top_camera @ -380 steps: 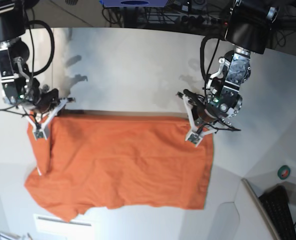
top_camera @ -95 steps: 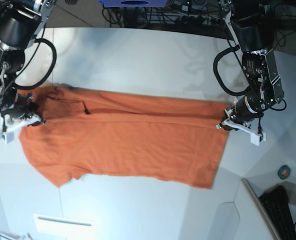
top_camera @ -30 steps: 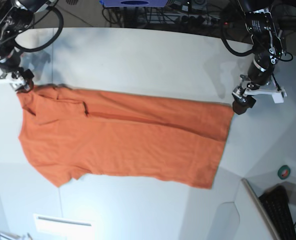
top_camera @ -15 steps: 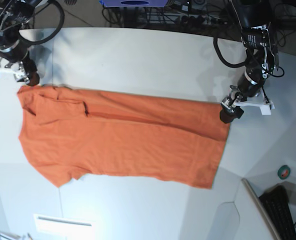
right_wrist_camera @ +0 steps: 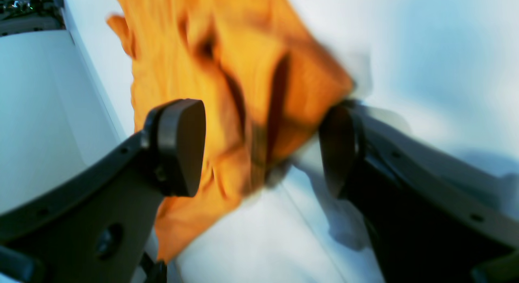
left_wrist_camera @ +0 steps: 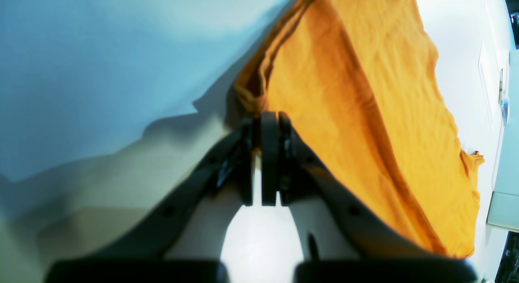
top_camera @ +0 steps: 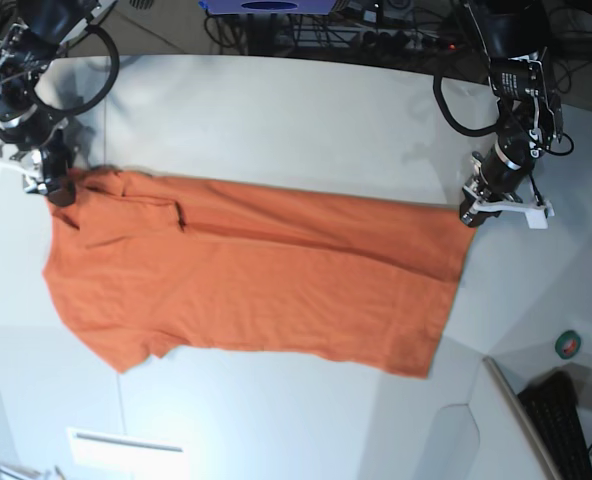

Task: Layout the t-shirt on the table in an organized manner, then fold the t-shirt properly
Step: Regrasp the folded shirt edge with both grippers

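The orange t-shirt (top_camera: 256,275) lies spread lengthwise on the white table (top_camera: 276,110), with a folded sleeve near its upper left. In the base view my left gripper (top_camera: 468,215) sits at the shirt's upper right corner. The left wrist view shows that gripper (left_wrist_camera: 265,116) shut, with the bunched hem of the t-shirt (left_wrist_camera: 365,92) pinched at its tips. At the shirt's upper left corner, my right gripper (top_camera: 56,190) stands open. In the right wrist view its pads straddle a raised corner of the t-shirt (right_wrist_camera: 243,72), the right gripper (right_wrist_camera: 259,147) wide around the cloth.
A green tape roll (top_camera: 569,343) and a dark keyboard (top_camera: 566,425) lie on the table at the lower right. A grey-white panel with a slot (top_camera: 126,445) sits at the front left. Cables run along the back edge.
My left gripper has shut on the shirt's right corner and the shirt has shifted slightly right. My right gripper has dropped onto the left corner with its jaws wider.
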